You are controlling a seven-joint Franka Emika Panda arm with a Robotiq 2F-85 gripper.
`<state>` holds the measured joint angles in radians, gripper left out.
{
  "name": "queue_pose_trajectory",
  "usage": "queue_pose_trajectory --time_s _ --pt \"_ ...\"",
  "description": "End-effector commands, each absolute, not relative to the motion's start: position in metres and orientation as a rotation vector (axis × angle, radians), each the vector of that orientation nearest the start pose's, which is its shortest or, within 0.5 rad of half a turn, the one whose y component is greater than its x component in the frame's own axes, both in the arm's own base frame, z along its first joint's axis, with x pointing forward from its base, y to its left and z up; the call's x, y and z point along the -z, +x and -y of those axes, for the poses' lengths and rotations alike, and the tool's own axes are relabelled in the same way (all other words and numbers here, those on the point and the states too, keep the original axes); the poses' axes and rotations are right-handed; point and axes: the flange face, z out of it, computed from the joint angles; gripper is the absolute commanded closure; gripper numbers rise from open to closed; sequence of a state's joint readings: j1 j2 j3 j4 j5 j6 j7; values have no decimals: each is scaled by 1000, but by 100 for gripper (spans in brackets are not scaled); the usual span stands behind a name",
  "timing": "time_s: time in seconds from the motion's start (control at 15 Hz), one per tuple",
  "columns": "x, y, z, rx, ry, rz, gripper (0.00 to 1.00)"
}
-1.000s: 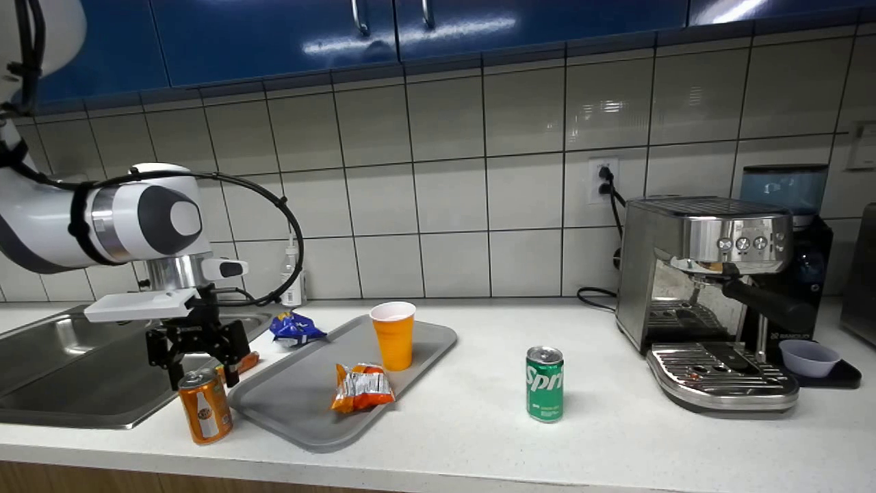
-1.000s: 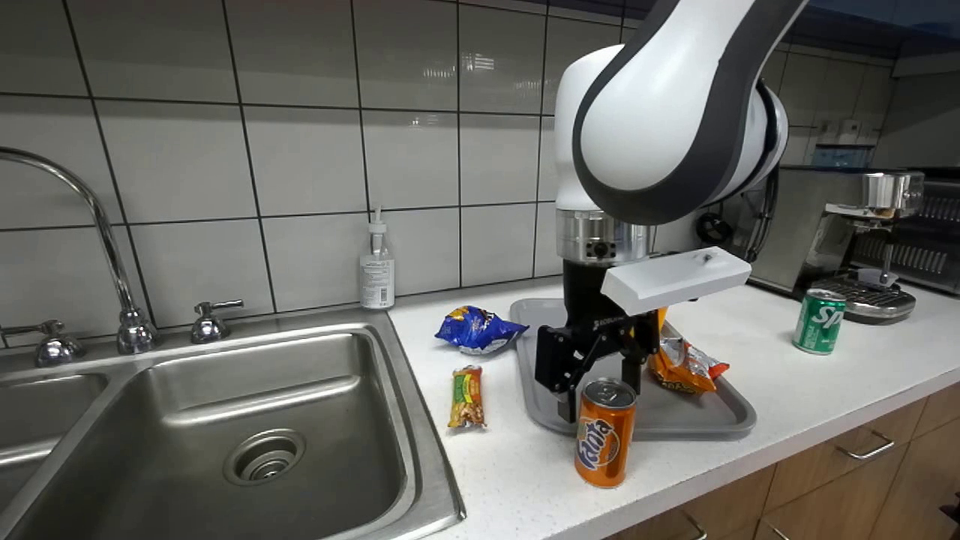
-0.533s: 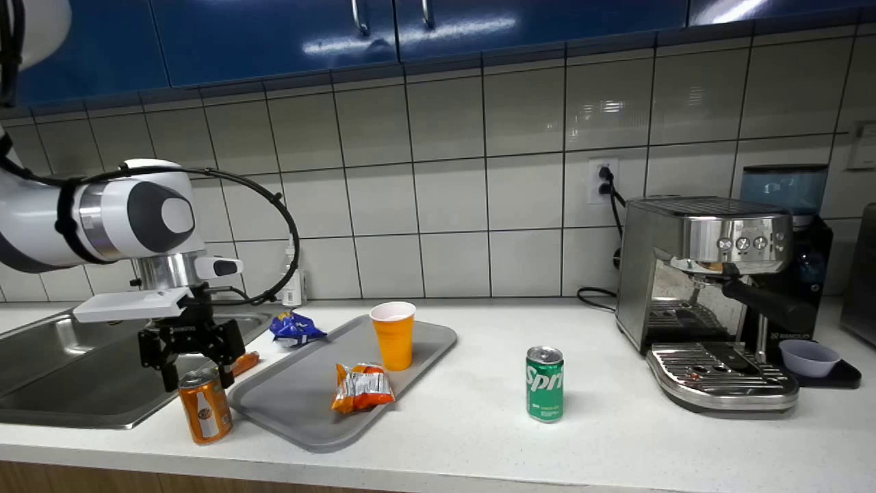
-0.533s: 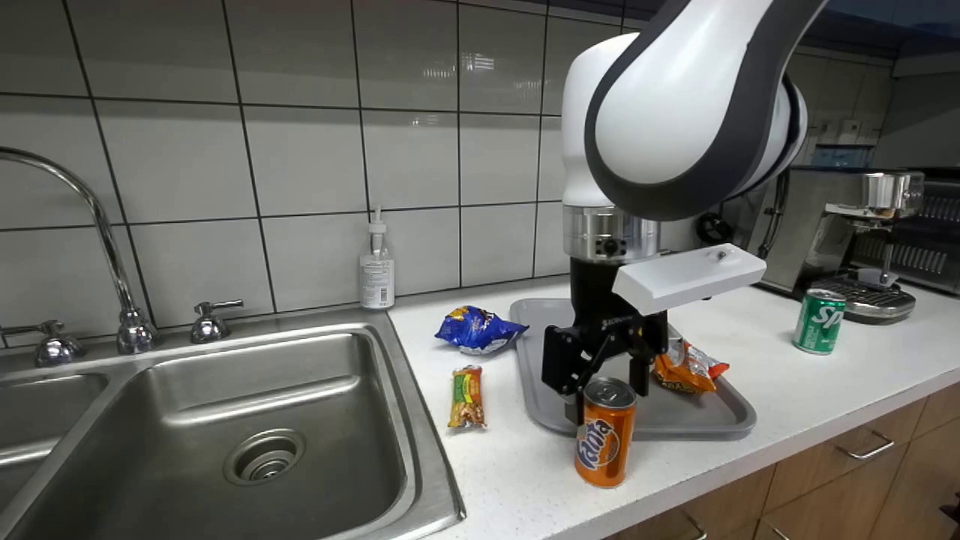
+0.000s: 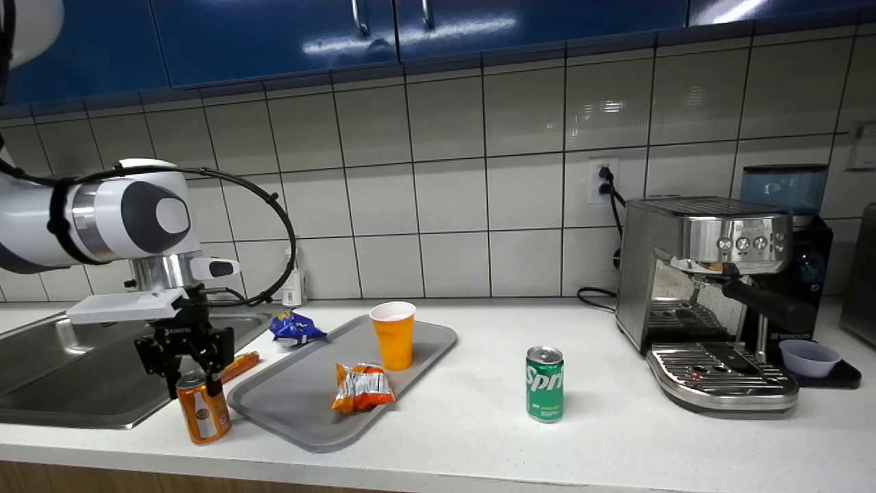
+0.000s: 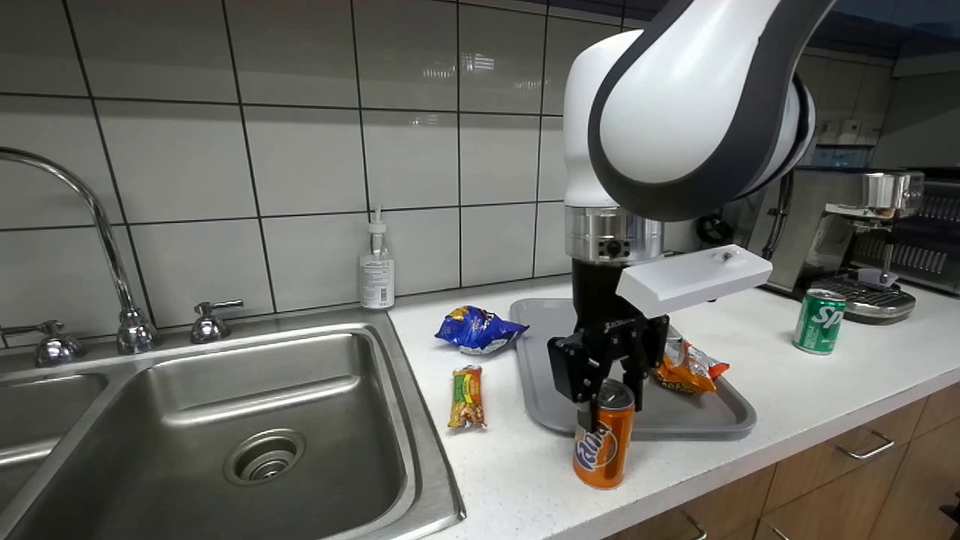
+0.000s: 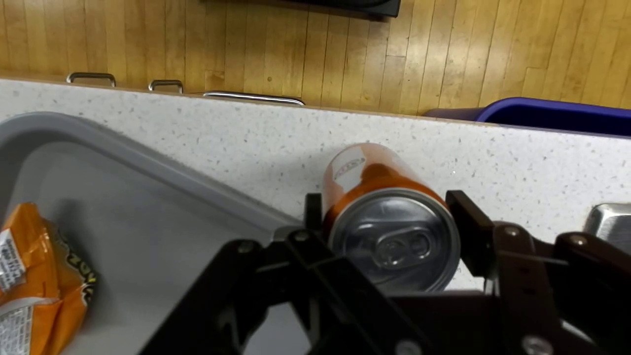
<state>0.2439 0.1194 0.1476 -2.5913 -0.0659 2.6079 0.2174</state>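
Observation:
An orange Fanta can (image 5: 205, 419) stands on the white counter near its front edge, in both exterior views. My gripper (image 5: 193, 389) comes down over it from above, its fingers on either side of the can's upper part. In the wrist view the can's lid (image 7: 394, 241) lies between the two black fingers (image 7: 466, 231), which appear to press against its sides. From an exterior view the can (image 6: 602, 454) looks to lean slightly. Part of the lid is hidden by the gripper's linkage. Close beside the can lies the grey tray (image 7: 172, 246).
On the tray are an orange snack bag (image 5: 361, 388) and an orange cup (image 5: 395, 342). A blue bag (image 6: 480, 330) and a snack bar (image 6: 467, 396) lie between tray and sink (image 6: 431, 469). A Sprite can (image 5: 545, 383) and a coffee machine (image 5: 705, 226) stand farther along.
The gripper has shifted slightly toward the sink side in an exterior view, and its fingers have closed in on the Fanta can. The can has shifted and tipped very slightly.

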Motion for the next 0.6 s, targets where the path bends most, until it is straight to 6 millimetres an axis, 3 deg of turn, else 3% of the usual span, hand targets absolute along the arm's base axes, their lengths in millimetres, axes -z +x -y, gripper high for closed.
queue_pose_trajectory --time_s 0.0,0.53 --pt "-218 393 -167 -134 -3162 331 62" --pt "-240 402 -169 -38 -3173 273 62"
